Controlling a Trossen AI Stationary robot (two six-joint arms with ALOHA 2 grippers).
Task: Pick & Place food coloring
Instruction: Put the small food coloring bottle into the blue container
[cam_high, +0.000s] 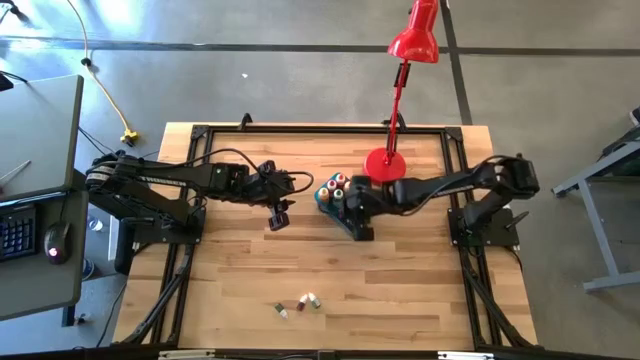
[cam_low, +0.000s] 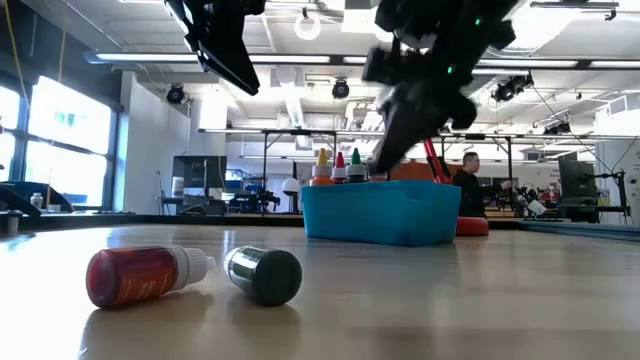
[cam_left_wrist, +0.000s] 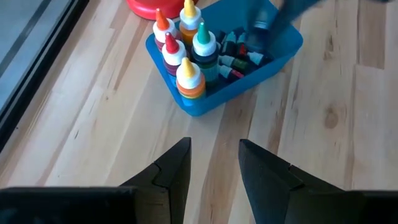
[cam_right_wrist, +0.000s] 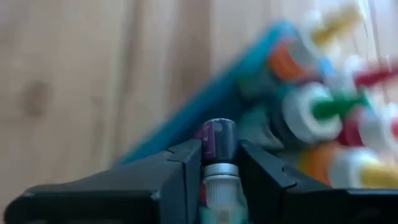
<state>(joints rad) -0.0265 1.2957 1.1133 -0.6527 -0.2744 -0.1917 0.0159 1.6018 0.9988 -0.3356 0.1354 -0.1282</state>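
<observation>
Meanwhile the left claw (cam_high: 281, 218) hovers part-open and empty over the wooden worktop (cam_high: 240, 270). Rightward, the right claw (cam_right_wrist: 219, 163) grips a small white-capped food coloring bottle (cam_right_wrist: 216, 140) over the teal plastic tub (cam_left_wrist: 283, 50) (apparently mid-carry); next, it likely needs setting down among the loose bottles (cam_high: 299, 304).

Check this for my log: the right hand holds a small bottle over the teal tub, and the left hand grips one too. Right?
Not quite. The left hand is empty, as the left wrist view shows. The right hand does hold a small bottle over the teal tub.
</observation>
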